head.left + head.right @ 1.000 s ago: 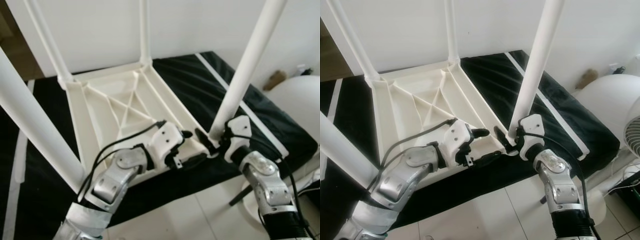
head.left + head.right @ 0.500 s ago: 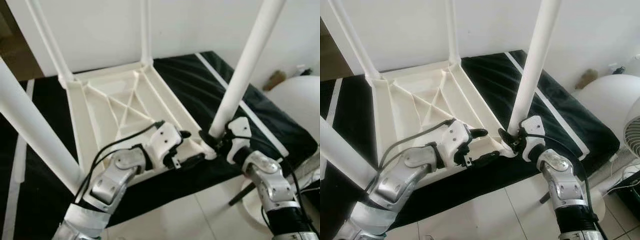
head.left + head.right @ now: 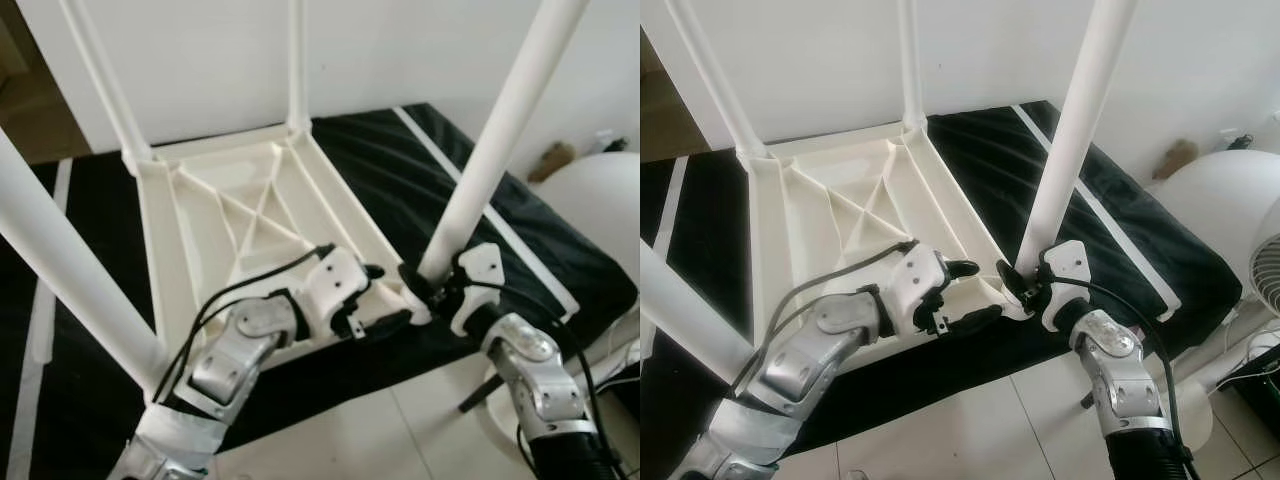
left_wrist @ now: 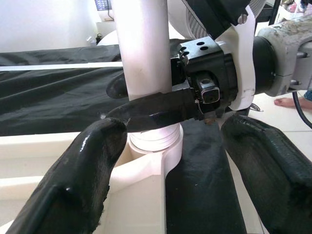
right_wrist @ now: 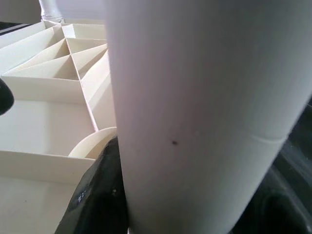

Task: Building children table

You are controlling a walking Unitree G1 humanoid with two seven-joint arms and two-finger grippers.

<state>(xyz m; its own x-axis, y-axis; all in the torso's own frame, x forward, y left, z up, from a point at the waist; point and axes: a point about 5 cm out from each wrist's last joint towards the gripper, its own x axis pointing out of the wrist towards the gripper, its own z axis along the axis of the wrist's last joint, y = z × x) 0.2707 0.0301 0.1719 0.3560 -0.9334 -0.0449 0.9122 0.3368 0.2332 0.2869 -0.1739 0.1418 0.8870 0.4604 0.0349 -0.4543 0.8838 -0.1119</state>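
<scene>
Currently, left eye view: upturned white table (image 3: pixel 250 215) is lying on a black mattress (image 3: pixel 400 170), four legs fitted; right pincer (image 3: pixel 428 287) is pinching the near-right leg (image 3: pixel 490 150) at its socket, apparently seating it. Since the earlier frame the right arm is sitting slightly lower.
Right eye view: left pincer (image 3: pixel 970 292) is held spread above the table's near rim.
Left wrist view: spread fingers (image 4: pixel 78 175) are framing the leg base.
Right wrist view: leg is pressing close against one finger (image 5: pixel 100 192). Next move probably calls for pressing or twisting the leg home
</scene>
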